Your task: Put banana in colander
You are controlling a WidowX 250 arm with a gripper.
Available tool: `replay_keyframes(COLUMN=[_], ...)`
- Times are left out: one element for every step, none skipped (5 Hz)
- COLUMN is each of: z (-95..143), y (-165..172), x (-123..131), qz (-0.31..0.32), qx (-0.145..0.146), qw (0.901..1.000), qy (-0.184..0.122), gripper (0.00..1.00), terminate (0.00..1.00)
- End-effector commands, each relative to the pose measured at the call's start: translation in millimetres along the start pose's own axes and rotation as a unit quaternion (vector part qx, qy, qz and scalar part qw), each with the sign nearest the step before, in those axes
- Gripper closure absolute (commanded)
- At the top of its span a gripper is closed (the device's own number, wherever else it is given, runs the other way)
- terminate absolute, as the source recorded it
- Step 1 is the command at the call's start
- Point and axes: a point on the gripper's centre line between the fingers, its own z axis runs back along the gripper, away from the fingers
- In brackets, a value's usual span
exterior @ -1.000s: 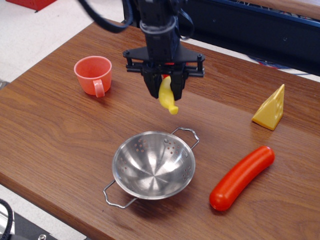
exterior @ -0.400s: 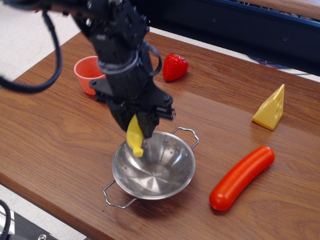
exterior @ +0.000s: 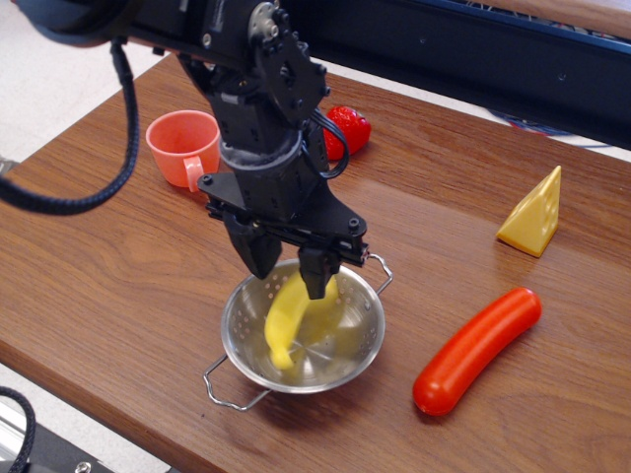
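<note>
The yellow banana (exterior: 284, 323) lies tilted inside the steel colander (exterior: 367, 340), its lower end near the bowl's bottom and its upper end just under my fingers. It looks slightly blurred. My gripper (exterior: 287, 270) hangs right over the colander's far rim. Its black fingers (exterior: 259, 251) stand apart and hold nothing. The colander sits near the table's front edge, with one wire handle (exterior: 225, 391) at the front left.
An orange-pink cup (exterior: 184, 147) stands at the back left. A red strawberry (exterior: 352, 128) sits behind my arm. A yellow cheese wedge (exterior: 533, 214) is at the right, and a long red sausage (exterior: 477, 348) lies right of the colander.
My gripper carried the banana forward and down from mid-table to the colander. The fingers have spread, and the banana has dropped from them into the bowl.
</note>
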Motion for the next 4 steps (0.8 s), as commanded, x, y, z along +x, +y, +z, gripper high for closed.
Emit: replay_keyframes(z=[27,39,39,39], y=[10,13,13,13], x=[19,27,27,27], qz=[0.037,0.039,0.039,0.039], qx=[-0.013,-0.01,-0.01,-0.01], qw=[0.9987,0.9991,0.9991,0.9991], qy=[-0.032,-0.012,-0.012,-0.012], gripper=[0.0,0.0,0.0,0.0], terminate=[0.0,0.0,0.0,1.0])
